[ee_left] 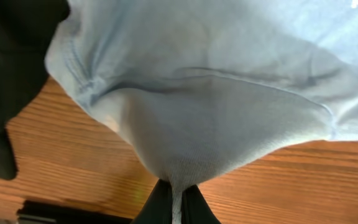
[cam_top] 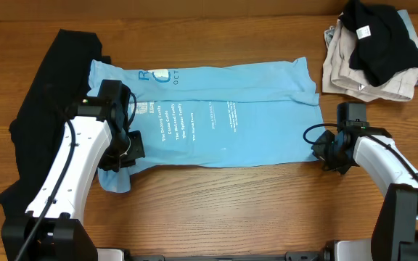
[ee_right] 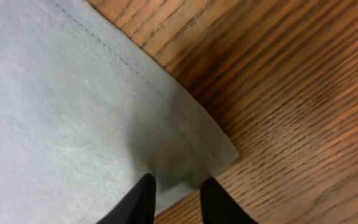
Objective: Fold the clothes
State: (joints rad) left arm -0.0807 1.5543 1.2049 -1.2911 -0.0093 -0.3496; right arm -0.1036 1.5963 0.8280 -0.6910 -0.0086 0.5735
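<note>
The light blue T-shirt (cam_top: 223,123) with white lettering lies flat across the middle of the table, partly folded into a long band. My left gripper (cam_top: 122,163) is at its lower left corner, shut on a pinch of the blue cloth (ee_left: 216,93), which hangs from the fingers (ee_left: 178,199). My right gripper (cam_top: 319,154) is at the shirt's lower right corner. Its fingers (ee_right: 178,186) are apart over the corner's edge (ee_right: 73,93). A black garment (cam_top: 49,94) lies spread at the left, under the shirt's left end, and shows in the left wrist view (ee_left: 11,62).
A pile of clothes sits at the back right: a black garment with a white tag (cam_top: 379,40) on beige garments (cam_top: 339,69). The wooden table (cam_top: 231,210) shows in front of the shirt.
</note>
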